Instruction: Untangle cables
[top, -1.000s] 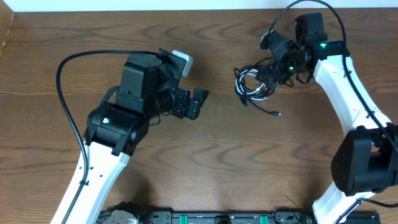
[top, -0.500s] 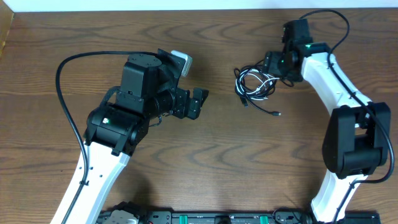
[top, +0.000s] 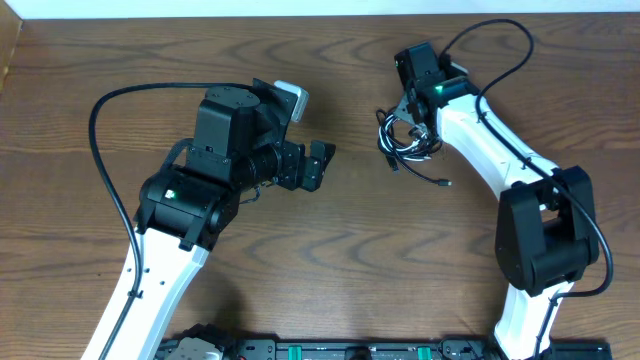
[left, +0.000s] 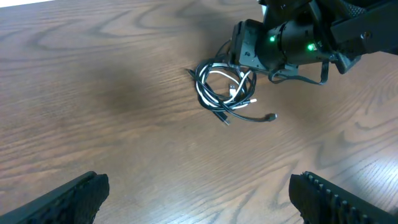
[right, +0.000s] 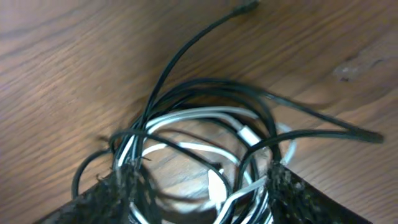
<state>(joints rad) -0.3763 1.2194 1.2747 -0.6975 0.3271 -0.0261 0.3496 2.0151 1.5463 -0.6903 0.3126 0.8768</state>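
Cables (top: 405, 140), tangled right of centre on the table (top: 340, 250), are now straddled by the right gripper (right: 202, 180), newly brought over them. Its jaws, apart, are being widened for a grasp. The left gripper (left: 199, 199) is held wide apart.

Table (top: 350, 240): brown wood with bold grain, smooth, low satin sheen.
Cables (top: 407, 137): smooth plastic sheaths, black and white, faintly glossy.
Left arm shell (top: 150, 290): smooth white plastic, slightly shiny — the upper housing is matt black.
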